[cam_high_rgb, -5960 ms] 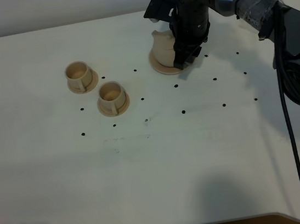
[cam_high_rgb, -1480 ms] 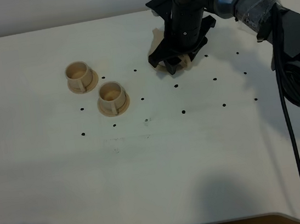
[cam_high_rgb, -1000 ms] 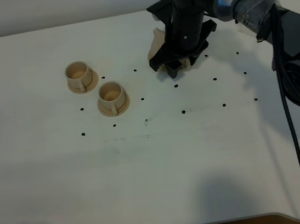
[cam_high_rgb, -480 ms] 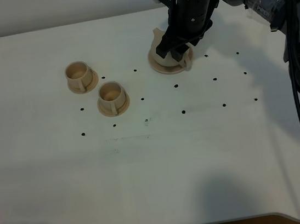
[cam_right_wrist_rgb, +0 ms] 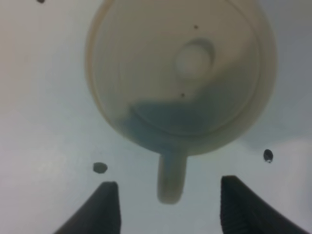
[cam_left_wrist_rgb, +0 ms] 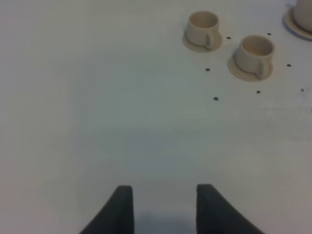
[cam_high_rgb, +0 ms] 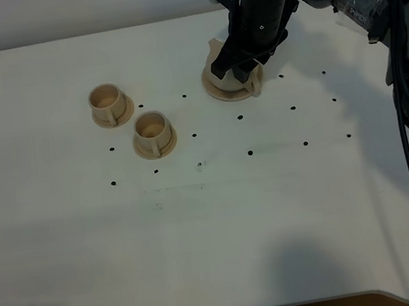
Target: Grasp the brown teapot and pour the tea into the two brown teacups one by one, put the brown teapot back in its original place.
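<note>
1. The brown teapot (cam_high_rgb: pixel 216 65) stands upright on a round tan saucer (cam_high_rgb: pixel 221 94) at the far side of the white table (cam_high_rgb: pixel 215 234), right of centre. Most of it is hidden behind the right arm in the high view.
2. The right gripper (cam_right_wrist_rgb: pixel 174 214) hangs directly over the teapot. Its two dark fingers (cam_right_wrist_rgb: pixel 108 209) are spread wide, one on each side of the loop handle (cam_right_wrist_rgb: pixel 171 178), and touch neither the handle nor the body. Nothing is grasped.
3. The wrist view looks straight down on the lid, whose round knob (cam_right_wrist_rgb: pixel 194 58) lies off centre.
4. The two brown teacups (cam_high_rgb: pixel 108 104) (cam_high_rgb: pixel 154 133) sit on their saucer bases left of the teapot and well apart from it. One is farther and more to the left, the other nearer and just beside it. Both are upright.
5. The left gripper (cam_left_wrist_rgb: pixel 164 209) is released and empty, above bare table, well apart from the cups.
6. Small black dots (cam_high_rgb: pixel 240 117) mark the tabletop around the crockery.
</note>
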Available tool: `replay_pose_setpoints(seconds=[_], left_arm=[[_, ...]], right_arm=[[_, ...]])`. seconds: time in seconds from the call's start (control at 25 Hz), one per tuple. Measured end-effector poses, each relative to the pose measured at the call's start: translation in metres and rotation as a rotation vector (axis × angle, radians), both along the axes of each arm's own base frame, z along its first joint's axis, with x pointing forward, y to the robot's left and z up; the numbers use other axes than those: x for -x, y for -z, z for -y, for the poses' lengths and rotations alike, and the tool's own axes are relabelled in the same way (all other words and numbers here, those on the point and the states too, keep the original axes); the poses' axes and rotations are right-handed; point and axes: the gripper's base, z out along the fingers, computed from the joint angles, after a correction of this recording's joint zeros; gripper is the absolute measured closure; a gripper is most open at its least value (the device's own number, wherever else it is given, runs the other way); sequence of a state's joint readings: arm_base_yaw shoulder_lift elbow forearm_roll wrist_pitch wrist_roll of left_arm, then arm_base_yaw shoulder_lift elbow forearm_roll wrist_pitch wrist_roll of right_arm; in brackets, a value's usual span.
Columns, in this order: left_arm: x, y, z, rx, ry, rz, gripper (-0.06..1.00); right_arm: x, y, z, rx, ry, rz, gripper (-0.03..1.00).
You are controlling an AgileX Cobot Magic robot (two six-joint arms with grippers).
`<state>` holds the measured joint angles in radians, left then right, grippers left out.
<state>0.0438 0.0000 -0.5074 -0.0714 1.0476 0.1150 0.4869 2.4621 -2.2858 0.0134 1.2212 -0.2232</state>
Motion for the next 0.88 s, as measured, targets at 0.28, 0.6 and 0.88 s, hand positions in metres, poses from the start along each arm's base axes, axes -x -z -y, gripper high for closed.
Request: replay_pose_setpoints(seconds=[0.28,0.6,0.88], left_arm=[[0.000,0.000,0.000,0.000,0.000,0.000,0.61],[0.000,0.000,0.000,0.000,0.000,0.000,0.61],[0.000,0.000,0.000,0.000,0.000,0.000,0.61]], right_arm=[[-0.004,0.016,-0.001,0.022,0.000,-0.014,0.52],[-0.006,0.014,0.001,0.052,-0.006,0.015,0.58],[-0.007,0.022,0.001,0.061,-0.006,0.003,0.59]])
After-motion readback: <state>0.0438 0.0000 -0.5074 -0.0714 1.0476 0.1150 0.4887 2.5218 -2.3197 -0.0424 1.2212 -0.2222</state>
